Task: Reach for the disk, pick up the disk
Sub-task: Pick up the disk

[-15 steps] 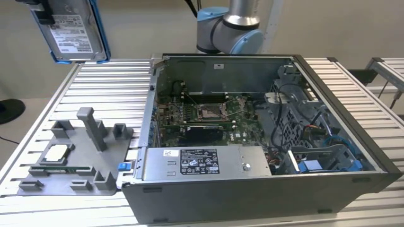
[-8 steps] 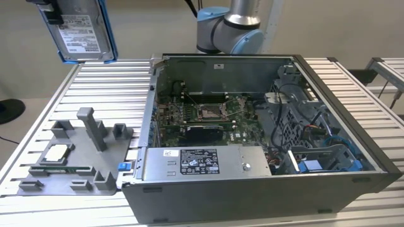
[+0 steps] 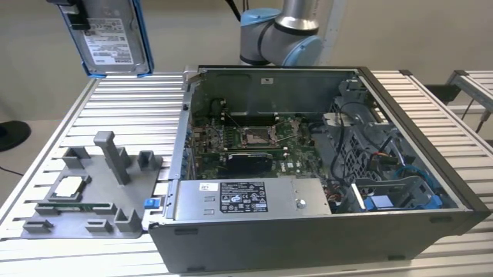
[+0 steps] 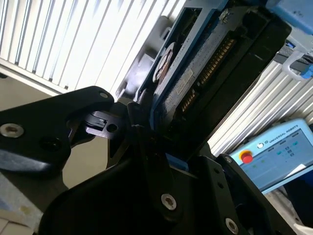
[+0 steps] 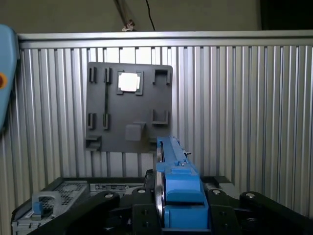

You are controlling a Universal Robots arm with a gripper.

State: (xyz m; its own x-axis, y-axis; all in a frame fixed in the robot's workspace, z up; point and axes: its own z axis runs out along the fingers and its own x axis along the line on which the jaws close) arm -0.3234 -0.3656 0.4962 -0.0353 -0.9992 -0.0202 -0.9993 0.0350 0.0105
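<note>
Gripper (image 5: pixel 181 213) clamped on disk (image 3: pixel 114 37); disk upright in air over tabletop's (image 3: pixel 138 115) far corner, the exterior view's left.

In the exterior view, the disk (image 3: pixel 115 37) is cut off by the picture's upper edge, and its label print is too small to tell. The arm (image 3: pixel 281 34) is cut at the same edge. In the first wrist view, the disk's upper end is held between the fingers (image 5: pixel 218 213) of the gripper (image 5: pixel 180 220). In the second wrist view, the disk's surface is blurred.
</note>
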